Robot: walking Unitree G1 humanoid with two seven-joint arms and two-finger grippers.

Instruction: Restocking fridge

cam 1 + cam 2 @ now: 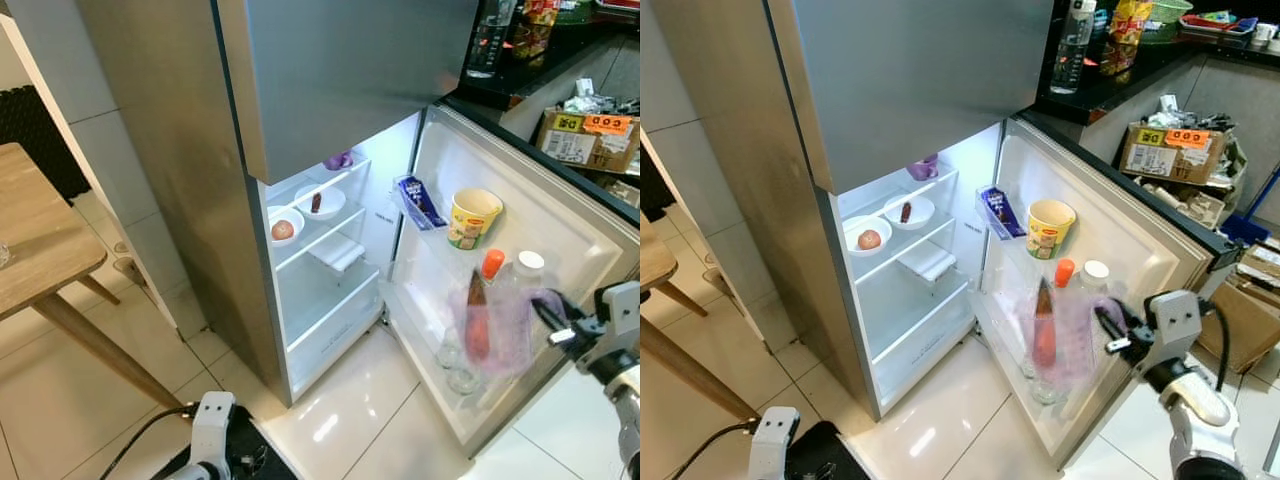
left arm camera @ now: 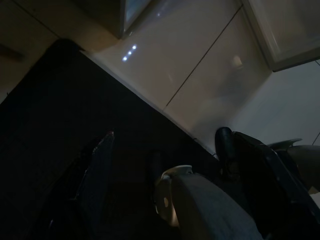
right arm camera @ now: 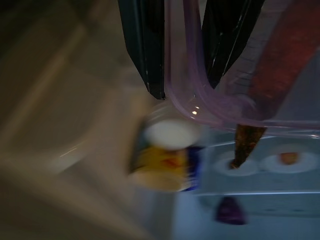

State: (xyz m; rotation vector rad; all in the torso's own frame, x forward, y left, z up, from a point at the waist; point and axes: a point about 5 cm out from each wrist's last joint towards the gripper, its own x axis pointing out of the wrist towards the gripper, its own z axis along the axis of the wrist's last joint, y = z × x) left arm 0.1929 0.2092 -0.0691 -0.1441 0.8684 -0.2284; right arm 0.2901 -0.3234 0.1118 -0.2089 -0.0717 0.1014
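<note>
Clear purple-tinted container (image 1: pixel 1065 335) with a carrot (image 1: pixel 1044 325) standing upright inside, held in front of the open fridge door (image 1: pixel 1160 250), just before the lower door rack. My right gripper (image 1: pixel 1110 325) grips the container by its handle on the right side; in the right wrist view the two black fingers (image 3: pixel 145 45) sit either side of the handle, jaws closed on it. On the door's upper rack: yellow noodle cup (image 1: pixel 1050 227) and, left of it, a blue carton (image 1: pixel 998 212). Behind the container, an orange cap (image 1: pixel 1065 270) and a white cap (image 1: pixel 1095 270) of bottles on the lower rack. A glass (image 1: pixel 1045 385) stands low in the door, near the container's base. Inside the fridge (image 1: pixel 910 250), second shelf carries two white bowls: left one (image 1: pixel 868 235) with a round reddish item, right one (image 1: pixel 910 210) with a small dark item; purple cup (image 1: pixel 925 167) on the shelf above. Lower shelves bare but for a white tray (image 1: pixel 928 263). My left gripper (image 2: pixel 165 150) hangs idle low over dark flooring, jaws apart. Wooden worktop (image 1: pixel 40 230) at far left; cluttered dark worktop (image 1: pixel 1120 70) far right, cardboard box (image 1: pixel 1165 150) below it.
</note>
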